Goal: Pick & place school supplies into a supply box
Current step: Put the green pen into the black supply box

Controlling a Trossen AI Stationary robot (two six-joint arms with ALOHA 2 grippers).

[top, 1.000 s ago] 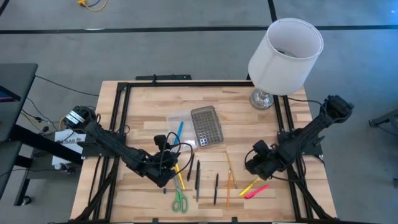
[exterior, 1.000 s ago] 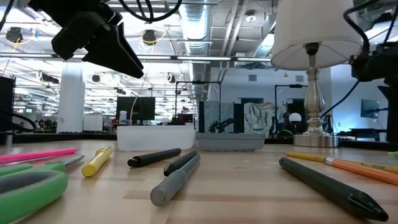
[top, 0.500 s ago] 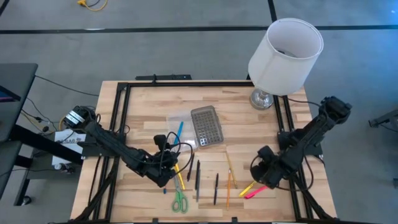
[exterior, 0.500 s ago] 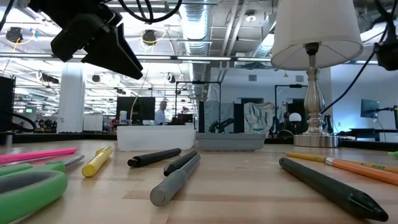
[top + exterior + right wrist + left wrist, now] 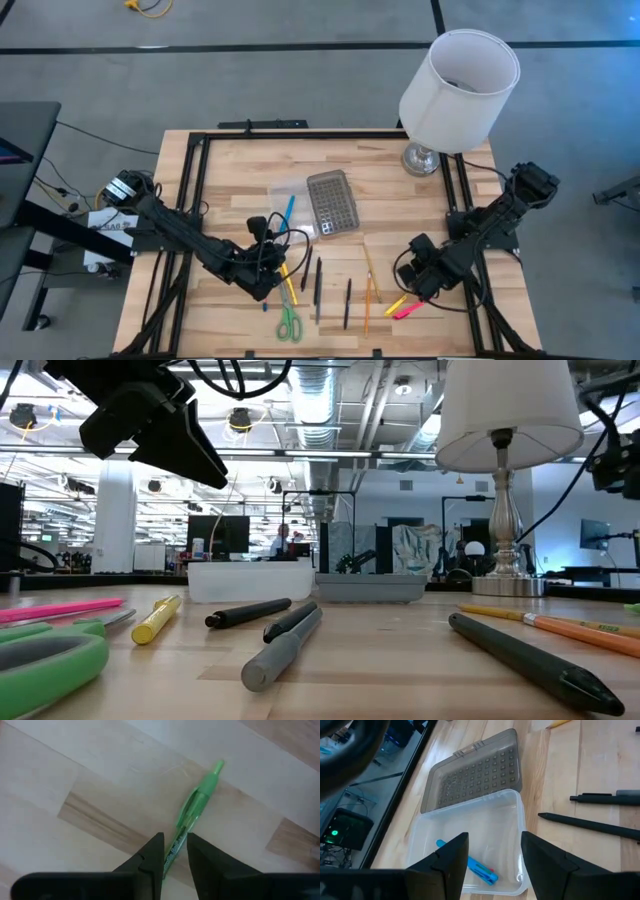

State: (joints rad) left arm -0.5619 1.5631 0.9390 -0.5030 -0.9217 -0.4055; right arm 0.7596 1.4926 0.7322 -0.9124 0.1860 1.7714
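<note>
While the green pen (image 5: 196, 812) lies flat on the pale wood of the desk (image 5: 240, 170), the right hand (image 5: 174, 851) stands directly over its lower end, with the pen's barrel running into the narrow gap between the two dark fingers (image 5: 150, 855); the gap is only a little wider than the pen, and whether the pads press on it cannot be told. From above, that right hand (image 5: 412, 283) sits low at the near right part of the desk, with a yellow marker (image 5: 400, 299) and a pink marker (image 5: 412, 309) just beside it on the near side.

Toward the middle of the desk from that hand lie an orange pencil (image 5: 367, 297), two black pens (image 5: 347, 303) and, further along, the green-handled scissors (image 5: 289, 322).

Ahead of the left hand (image 5: 492, 865), whose fingers (image 5: 452, 862) stand wide apart and hold nothing, sits the supply box (image 5: 485, 840), open, with its dotted grey lid (image 5: 475, 772) folded back flat on the far side. One blue pen (image 5: 470, 867) lies inside the clear tray. Seen from above, the left hand (image 5: 262, 272) hangs near the desk's middle left, the supply box (image 5: 318, 203) beyond it toward the far edge.

A white lamp (image 5: 455, 80) stands at the far right corner, well apart from both hands.
</note>
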